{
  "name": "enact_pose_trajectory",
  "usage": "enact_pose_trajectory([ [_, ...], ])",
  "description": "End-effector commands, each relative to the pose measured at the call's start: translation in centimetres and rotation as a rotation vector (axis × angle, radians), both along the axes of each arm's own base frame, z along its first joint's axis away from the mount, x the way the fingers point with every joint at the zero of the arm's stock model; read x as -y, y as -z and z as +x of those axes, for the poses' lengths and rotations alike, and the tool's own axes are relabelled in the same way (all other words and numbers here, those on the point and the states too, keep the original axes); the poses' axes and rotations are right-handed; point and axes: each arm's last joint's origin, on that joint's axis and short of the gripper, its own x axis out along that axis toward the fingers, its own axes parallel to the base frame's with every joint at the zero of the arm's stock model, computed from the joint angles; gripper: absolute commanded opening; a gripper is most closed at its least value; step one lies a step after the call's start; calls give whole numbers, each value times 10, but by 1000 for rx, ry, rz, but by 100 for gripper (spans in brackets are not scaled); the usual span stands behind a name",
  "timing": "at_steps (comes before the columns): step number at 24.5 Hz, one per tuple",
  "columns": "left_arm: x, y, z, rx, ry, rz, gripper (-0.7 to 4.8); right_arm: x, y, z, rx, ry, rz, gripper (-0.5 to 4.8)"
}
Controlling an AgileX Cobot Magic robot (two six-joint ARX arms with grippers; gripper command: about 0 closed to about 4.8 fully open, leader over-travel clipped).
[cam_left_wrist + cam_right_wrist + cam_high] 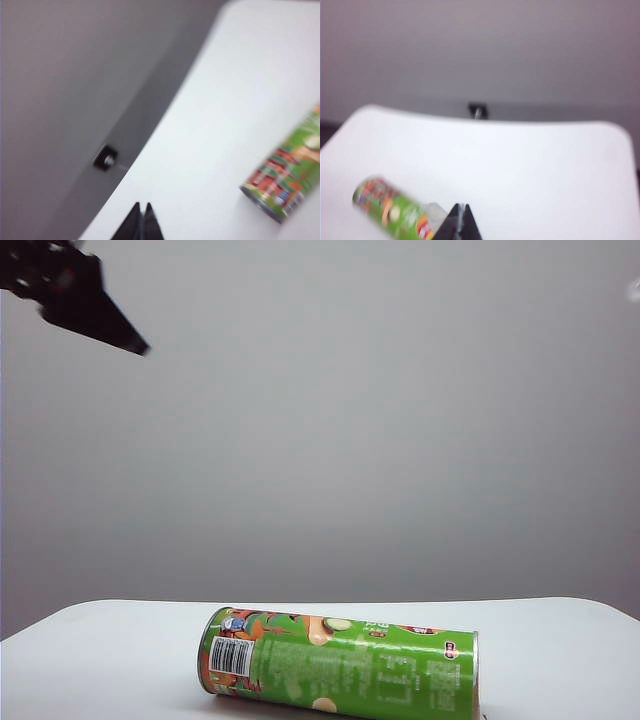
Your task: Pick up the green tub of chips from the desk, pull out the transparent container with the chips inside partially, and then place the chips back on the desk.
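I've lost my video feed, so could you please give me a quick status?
Left gripper shut, empty, above desk. Right gripper shut, holding a thin clear piece of plastic. Green tub of chips lying on its side, untouched. Nothing in the way.

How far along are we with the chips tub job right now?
Nothing looks done yet. The green tub of chips lies on its side on the desk, closed, with no clear tray showing. The left gripper is shut and empty, high at the exterior view's upper left; the right gripper is shut on a thin clear piece of plastic above the desk. Left: opening, grasping, lifting, the partial pull-out, setting down.
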Motion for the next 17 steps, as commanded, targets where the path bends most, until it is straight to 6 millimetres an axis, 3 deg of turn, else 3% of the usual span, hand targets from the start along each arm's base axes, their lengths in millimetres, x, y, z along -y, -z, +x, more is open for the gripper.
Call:
enact_pose_trajectory([
  [1, 18, 6, 0, 58, 101, 144, -4, -4, 6, 7, -77, -90, 0, -6],
  [10, 66, 67, 22, -56, 364, 328, 27, -12, 26, 23, -259, -187, 9, -6],
  [14, 89, 91, 39, -239, 472, 407, 39, -16, 31, 27, -309, -255, 34, -6],
  [17, 105, 95, 47, -319, 508, 460, 190, -17, 33, 29, -326, -254, 32, -6],
])
